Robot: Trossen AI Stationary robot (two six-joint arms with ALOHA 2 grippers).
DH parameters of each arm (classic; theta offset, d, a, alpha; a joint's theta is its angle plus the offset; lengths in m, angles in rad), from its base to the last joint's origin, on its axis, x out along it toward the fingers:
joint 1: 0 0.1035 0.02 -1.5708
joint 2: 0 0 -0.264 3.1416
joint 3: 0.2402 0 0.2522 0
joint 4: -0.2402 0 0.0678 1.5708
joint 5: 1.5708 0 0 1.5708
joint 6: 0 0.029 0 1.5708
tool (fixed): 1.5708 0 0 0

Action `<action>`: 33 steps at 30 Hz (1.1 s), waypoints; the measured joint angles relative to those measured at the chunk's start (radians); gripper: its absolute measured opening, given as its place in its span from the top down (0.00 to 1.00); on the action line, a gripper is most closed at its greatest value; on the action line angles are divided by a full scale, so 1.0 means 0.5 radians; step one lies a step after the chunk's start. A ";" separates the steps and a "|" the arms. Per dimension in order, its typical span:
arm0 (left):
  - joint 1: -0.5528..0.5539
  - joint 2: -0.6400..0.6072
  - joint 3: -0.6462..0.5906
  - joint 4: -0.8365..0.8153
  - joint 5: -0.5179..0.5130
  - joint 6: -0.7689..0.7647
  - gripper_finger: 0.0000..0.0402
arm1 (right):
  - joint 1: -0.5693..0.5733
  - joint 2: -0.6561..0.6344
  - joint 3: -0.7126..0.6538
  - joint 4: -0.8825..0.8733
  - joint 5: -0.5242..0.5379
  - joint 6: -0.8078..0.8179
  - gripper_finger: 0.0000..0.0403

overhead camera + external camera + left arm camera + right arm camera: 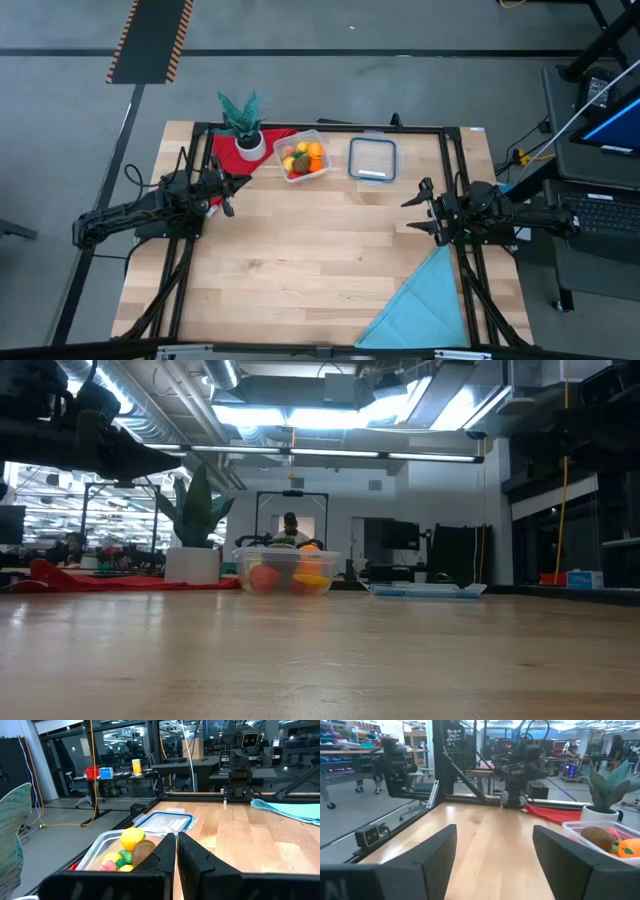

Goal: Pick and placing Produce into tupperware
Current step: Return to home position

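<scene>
The clear tupperware (pixel 304 157) stands on the table near its far edge. The produce (pixel 303 156) lies inside it: red, orange, yellow, green and brown pieces. The left wrist view shows a yellow piece (pixel 132 838) and a brown one (pixel 143 851) in it. My left gripper (pixel 230 196) hovers level at the table's left, shut and empty (pixel 176 852), left of and nearer than the tupperware. My right gripper (pixel 412 213) hovers level at the table's right, open (pixel 495 850), with nothing between its fingers.
A flat clear lid with a blue-grey rim (pixel 372 160) lies right of the tupperware. A potted plant (pixel 243 125) stands on a red cloth (pixel 270 140) at the far left. A light blue cloth (pixel 425 305) covers the near right corner. Bare wood lies between the arms.
</scene>
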State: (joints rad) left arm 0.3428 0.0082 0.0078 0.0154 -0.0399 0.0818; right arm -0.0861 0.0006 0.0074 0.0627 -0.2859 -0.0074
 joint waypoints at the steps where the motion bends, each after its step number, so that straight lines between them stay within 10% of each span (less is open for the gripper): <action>1: 0.000 0.000 0.000 0.000 0.000 0.000 0.97 | -0.017 0.001 0.000 -0.002 -0.010 0.001 0.35; 33: 0.000 0.000 0.000 0.000 0.000 0.000 0.79 | -0.112 0.005 0.000 0.000 -0.008 0.060 0.35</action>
State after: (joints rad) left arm 0.3428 0.0082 0.0078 0.0154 -0.0399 0.0818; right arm -0.1421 0.0032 0.0074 0.0628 -0.2901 0.0224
